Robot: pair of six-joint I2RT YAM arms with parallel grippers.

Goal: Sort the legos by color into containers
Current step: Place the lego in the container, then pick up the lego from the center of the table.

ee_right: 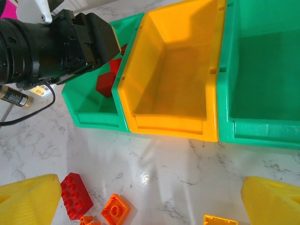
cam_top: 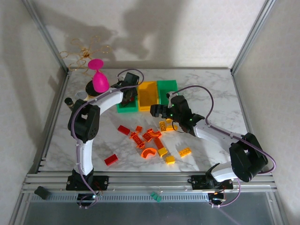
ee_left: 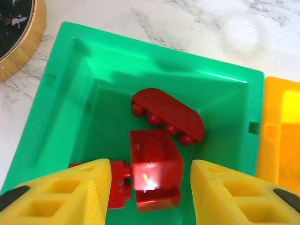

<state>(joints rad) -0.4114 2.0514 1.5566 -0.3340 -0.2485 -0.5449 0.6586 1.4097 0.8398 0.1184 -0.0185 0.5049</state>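
Now left gripper [ee_left: 150, 187] partly open, holding nothing, over red legos [ee_left: 166, 115] in green bin [ee_left: 61, 93] | right gripper [ee_right: 150, 199] wide apart, empty, bare table [ee_right: 164, 159] below

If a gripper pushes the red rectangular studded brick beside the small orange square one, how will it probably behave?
The red rectangular studded brick looks like hard plastic, so it should stay stiff. It lies flat, studs up, so it will probably slide, not roll or tip. The marble table looks glossy, so it may skid away easily.
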